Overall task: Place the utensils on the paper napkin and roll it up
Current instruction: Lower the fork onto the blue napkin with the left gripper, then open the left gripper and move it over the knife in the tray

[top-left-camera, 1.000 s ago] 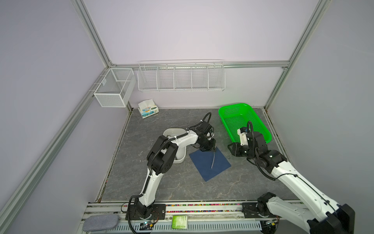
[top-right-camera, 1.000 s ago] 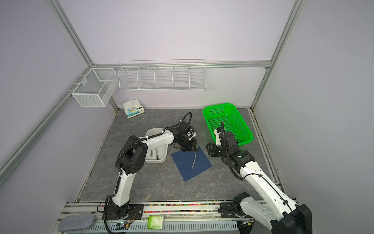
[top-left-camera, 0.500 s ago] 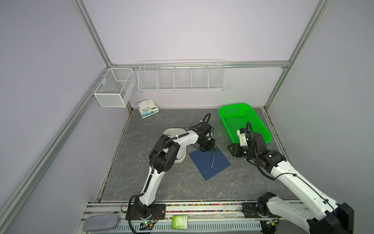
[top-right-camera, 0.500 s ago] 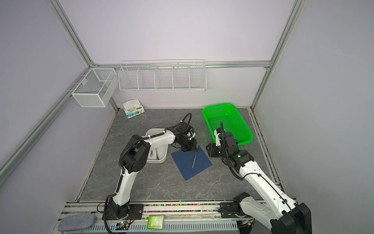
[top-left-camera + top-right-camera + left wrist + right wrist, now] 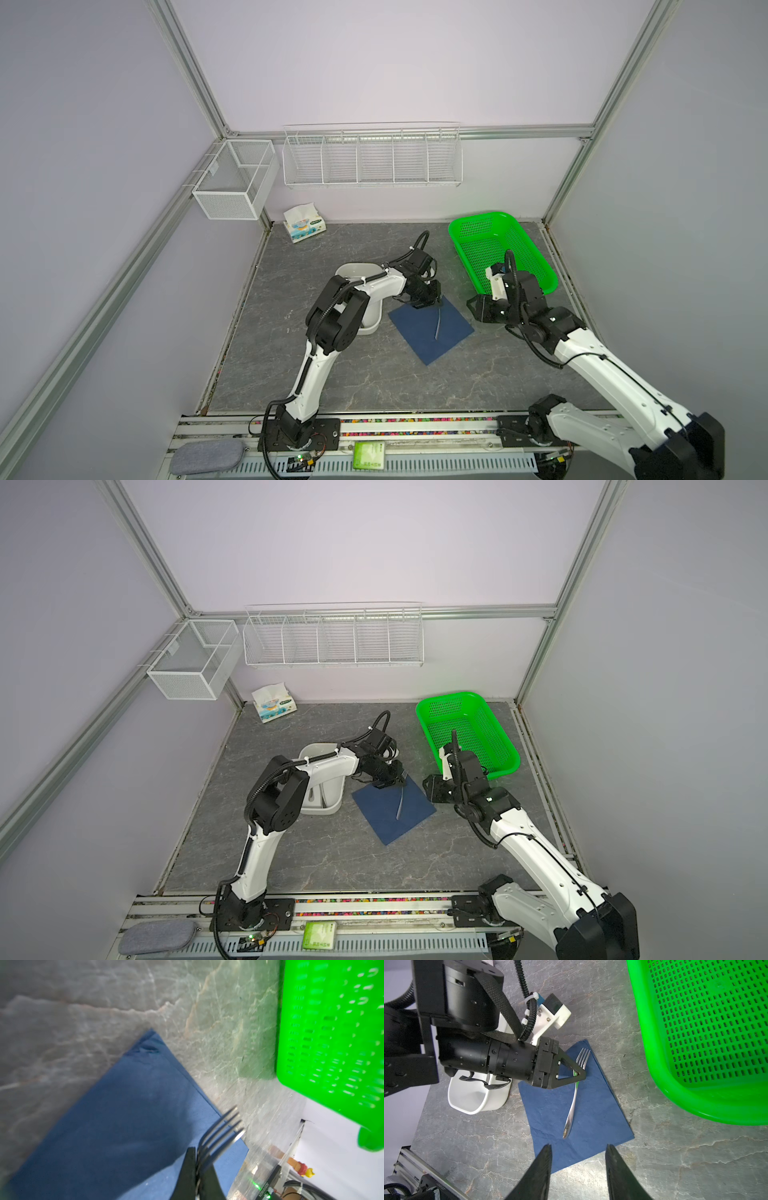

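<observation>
The navy paper napkin (image 5: 419, 338) (image 5: 384, 818) (image 5: 593, 1111) lies flat as a diamond on the grey table. A silver fork (image 5: 437, 324) (image 5: 400, 804) (image 5: 572, 1105) is over it, with its handle end down on the sheet. My left gripper (image 5: 434, 300) (image 5: 398, 778) (image 5: 580, 1074) is shut on the fork's neck just behind the tines (image 5: 224, 1126), near the napkin's far corner (image 5: 149, 1043). My right gripper (image 5: 471, 305) (image 5: 428, 783) (image 5: 578, 1147) is open and holds nothing, by the napkin's right corner. Other utensils show in the white bin.
A white bin (image 5: 357, 270) (image 5: 316, 750) (image 5: 467, 1105) stands left of the napkin, partly under my left arm. A green basket (image 5: 478, 216) (image 5: 449, 696) (image 5: 654, 1043) sits behind my right gripper. A tissue pack (image 5: 303, 222) lies at the back left, below wire racks (image 5: 370, 158).
</observation>
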### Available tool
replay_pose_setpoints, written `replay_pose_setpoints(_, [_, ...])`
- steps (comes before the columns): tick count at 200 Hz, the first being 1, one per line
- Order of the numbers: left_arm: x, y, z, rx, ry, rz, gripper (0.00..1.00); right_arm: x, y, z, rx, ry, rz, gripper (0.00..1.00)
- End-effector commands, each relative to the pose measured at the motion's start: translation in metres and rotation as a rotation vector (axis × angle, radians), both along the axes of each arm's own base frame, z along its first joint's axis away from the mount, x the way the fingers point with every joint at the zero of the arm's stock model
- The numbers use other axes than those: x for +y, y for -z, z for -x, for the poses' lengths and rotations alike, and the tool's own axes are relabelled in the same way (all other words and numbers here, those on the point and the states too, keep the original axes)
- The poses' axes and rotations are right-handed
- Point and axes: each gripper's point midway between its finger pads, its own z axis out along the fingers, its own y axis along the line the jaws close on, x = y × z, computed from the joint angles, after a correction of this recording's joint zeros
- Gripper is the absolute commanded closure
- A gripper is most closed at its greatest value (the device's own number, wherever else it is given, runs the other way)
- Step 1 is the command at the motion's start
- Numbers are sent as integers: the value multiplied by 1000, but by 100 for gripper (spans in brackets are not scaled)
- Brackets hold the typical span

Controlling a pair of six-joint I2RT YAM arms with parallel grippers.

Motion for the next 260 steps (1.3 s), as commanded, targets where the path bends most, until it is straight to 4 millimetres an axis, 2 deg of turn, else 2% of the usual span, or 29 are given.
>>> replay_pose_setpoints(1, [-3, 4, -5, 28, -29, 52, 94, 0, 12, 3, 38, 1, -1, 55])
replay_pose_setpoints(49, [1, 8, -9, 30, -57, 50, 89, 2, 13, 4, 47, -5, -9, 54])
replay_pose_setpoints(118, [19, 18, -17, -15, -101, -63, 87, 3, 13, 4, 47, -6, -12, 54])
replay_pose_setpoints(220, [23, -13, -26, -90, -134, -69, 75, 4, 12, 3, 47, -9, -17, 54])
replay_pose_setpoints(260, [35, -24, -28, -129, -155, -122, 70, 5, 13, 3, 49, -10, -22, 54])
